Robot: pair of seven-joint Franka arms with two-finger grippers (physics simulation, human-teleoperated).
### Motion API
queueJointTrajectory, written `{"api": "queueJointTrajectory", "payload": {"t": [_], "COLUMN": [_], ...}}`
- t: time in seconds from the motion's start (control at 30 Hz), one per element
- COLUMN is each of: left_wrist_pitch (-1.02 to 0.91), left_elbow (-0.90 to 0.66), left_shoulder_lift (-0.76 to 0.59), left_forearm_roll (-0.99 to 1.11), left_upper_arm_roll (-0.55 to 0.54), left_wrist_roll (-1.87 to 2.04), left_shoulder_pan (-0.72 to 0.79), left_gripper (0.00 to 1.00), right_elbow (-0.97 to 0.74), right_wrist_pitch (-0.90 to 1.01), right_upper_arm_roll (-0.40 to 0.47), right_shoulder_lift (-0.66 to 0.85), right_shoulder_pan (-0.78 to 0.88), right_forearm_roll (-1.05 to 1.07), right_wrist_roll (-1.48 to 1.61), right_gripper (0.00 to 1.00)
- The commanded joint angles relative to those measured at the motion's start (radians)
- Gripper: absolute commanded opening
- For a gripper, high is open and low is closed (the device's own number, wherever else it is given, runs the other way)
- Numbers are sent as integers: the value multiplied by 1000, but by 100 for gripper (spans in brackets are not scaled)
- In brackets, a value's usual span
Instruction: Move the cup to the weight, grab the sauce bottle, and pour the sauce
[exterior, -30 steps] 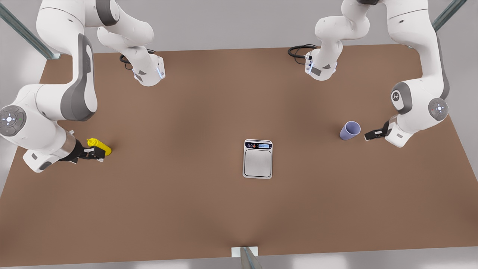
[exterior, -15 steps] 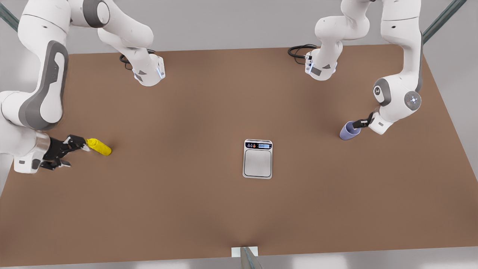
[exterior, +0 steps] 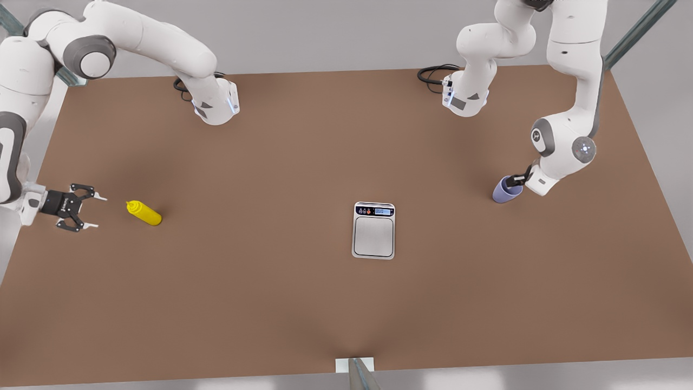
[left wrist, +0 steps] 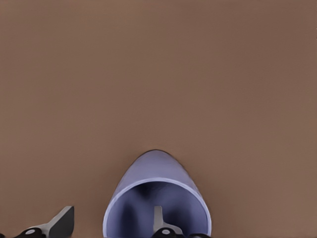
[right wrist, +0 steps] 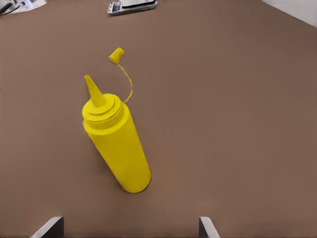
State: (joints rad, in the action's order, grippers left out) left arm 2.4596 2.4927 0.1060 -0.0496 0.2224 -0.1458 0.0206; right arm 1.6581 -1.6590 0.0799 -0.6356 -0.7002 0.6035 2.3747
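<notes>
Your left gripper [exterior: 513, 181] reaches down at the front view's right, fingers spread, one inside the single cup's [exterior: 504, 190] rim. Your right gripper [exterior: 92, 212] hangs wide open beside one sauce bottle [exterior: 144, 213]. One weight [exterior: 373, 230] sits centre-table.

Table [exterior: 270, 303] is plain brown. Bottle [exterior: 145, 213] is bright yellow all over, cup [exterior: 505, 190] lavender-blue, and the scale [exterior: 373, 236] silver with a black strip.

table [exterior: 270, 303]: brown, matte | wall [exterior: 325, 32]: pale grey | black cable [exterior: 430, 73] at far table edge
</notes>
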Motion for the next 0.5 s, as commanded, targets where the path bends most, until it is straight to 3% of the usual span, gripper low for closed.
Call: {"api": "queueJointTrajectory", "payload": {"t": [0.0,0.03,0.13,0.17,0.3,0.37,0.47], "left_wrist_pitch": [5,13,52,53,65,65,71], "left_elbow": [2,0,-1,-1,-5,-5,-6], "left_shoulder_lift": [0,1,30,34,57,60,58], "left_forearm_roll": [1,1,1,1,1,1,1], "left_upper_arm_roll": [0,0,0,0,0,0,0], "left_wrist_roll": [0,0,0,0,0,0,0], "left_shoulder_pan": [-1,-1,21,21,22,24,24], "left_gripper": [58,47,47,38,38,23,21], "right_elbow": [0,0,-3,-1,0,3,3], "right_wrist_pitch": [2,7,27,27,50,73,77], "right_upper_arm_roll": [0,0,0,0,-2,-3,-5], "right_shoulder_lift": [-15,-38,-105,-125,-144,-147,-159], "right_shoulder_pan": [-1,-22,-42,-41,-27,-25,-24], "right_forearm_roll": [2,2,19,19,18,18,27], "right_wrist_roll": [18,47,77,104,144,169,182], "right_gripper": [100,100,100,100,100,100,100]}}
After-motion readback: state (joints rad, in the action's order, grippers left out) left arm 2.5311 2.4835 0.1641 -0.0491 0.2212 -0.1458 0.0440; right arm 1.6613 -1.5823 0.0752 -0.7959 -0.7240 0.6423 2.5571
